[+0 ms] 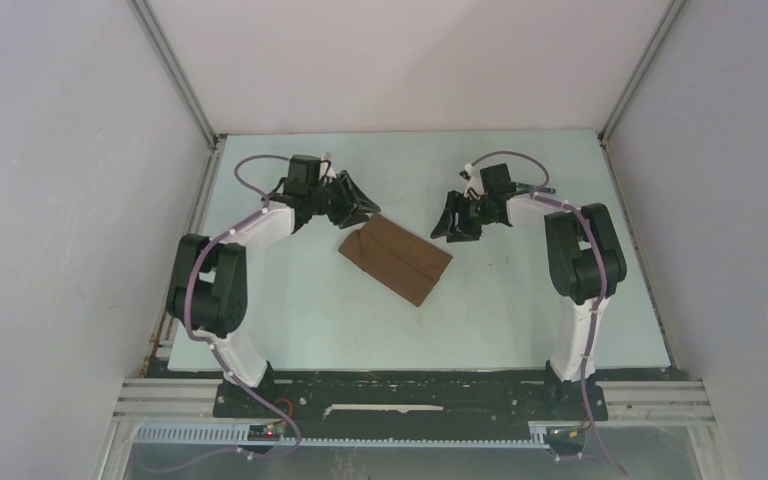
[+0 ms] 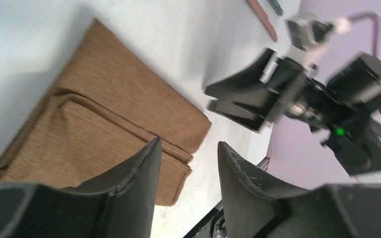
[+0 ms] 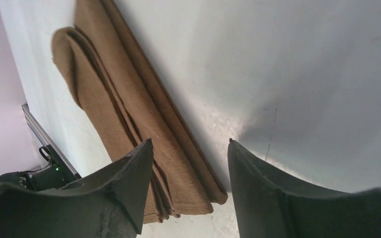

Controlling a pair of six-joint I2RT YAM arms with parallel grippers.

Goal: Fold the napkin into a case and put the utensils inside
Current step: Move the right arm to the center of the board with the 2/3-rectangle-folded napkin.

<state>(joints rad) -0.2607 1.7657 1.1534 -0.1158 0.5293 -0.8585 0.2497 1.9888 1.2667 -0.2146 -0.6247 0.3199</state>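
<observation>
Left gripper (image 2: 188,146): fingers apart, holding nothing, poised at the far left corner of the folded napkin (image 2: 109,119). Right gripper (image 3: 188,144): also spread and empty, napkin running ahead from beneath one finger. Beyond it, a brown stick (image 2: 264,21) and a dark slim piece (image 2: 276,6) lie on the table (image 2: 20,39).

Left end effector (image 1: 360,209) and right end effector (image 1: 451,228) flank the napkin (image 1: 396,260); table (image 1: 520,320) nearside lies bare.
</observation>
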